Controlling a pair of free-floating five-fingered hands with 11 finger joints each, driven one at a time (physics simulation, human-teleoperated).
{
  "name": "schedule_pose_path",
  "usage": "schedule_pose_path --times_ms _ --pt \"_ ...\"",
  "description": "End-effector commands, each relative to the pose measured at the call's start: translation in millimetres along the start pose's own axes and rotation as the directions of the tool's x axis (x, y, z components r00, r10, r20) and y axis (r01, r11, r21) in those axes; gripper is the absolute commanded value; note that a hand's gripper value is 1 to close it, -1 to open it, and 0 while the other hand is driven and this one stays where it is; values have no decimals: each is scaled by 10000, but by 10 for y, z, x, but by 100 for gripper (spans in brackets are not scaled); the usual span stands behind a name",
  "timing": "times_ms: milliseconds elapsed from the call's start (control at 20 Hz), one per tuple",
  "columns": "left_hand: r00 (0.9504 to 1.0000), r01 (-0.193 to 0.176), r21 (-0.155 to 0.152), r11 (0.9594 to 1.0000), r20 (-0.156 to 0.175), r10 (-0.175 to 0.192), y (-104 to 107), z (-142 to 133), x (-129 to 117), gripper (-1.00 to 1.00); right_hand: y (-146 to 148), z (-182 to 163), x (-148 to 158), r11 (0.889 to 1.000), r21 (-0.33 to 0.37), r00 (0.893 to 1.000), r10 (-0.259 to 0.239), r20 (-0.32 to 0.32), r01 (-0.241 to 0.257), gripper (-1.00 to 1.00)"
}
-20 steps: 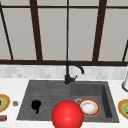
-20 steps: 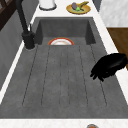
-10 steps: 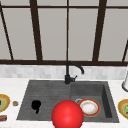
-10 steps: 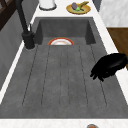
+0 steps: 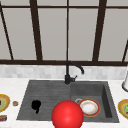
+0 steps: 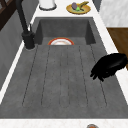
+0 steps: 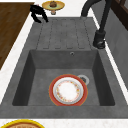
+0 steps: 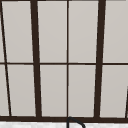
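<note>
While the left hand [image 5: 36, 105] hangs over the drainboard [image 6: 62, 77] with fingers curled downward and nothing in them, no work looks started: it touches nothing I can make out. Off to its right the plate [image 5: 89, 107] lies flat in the basin [image 7: 37, 75]; a red ball [image 5: 67, 114] sits nearer, by the front edge

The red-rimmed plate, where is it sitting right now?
The red-rimmed plate lies flat on the floor of the sink basin, on the right in the front view, beside the drain.
</note>
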Motion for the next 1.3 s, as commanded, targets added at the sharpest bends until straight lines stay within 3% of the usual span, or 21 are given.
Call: schedule_pose_path --times_ms 0,300,400,500,850,1000,1250 --pt "10000 0 0 10000 0 0 0 0 0 0 16 -8 4 9936 246 9924 -1090 -566 1105 -100" --pt "10000 0 0 10000 0 0 0 0 0 0 56 -35 13 9921 371 9880 -1153 -1023 1197 -100" --pt "10000 0 0 10000 0 0 0 0 0 0 88 -109 83 9918 821 9906 -893 -1031 980 -100" --pt "10000 0 0 10000 0 0 0 0 0 0 99 -91 76 9903 1065 9857 -730 -1517 898 -100" --pt "10000 0 0 10000 0 0 0 0 0 0 196 -198 156 9795 1700 9731 -690 -2198 1079 -100" --pt "10000 0 0 10000 0 0 0 0 0 0 276 -312 177 9738 1848 9738 -930 -2074 1323 -100" --pt "10000 0 0 10000 0 0 0 0 0 0 372 -463 207 9648 2242 9748 -917 -2032 1375 -100"
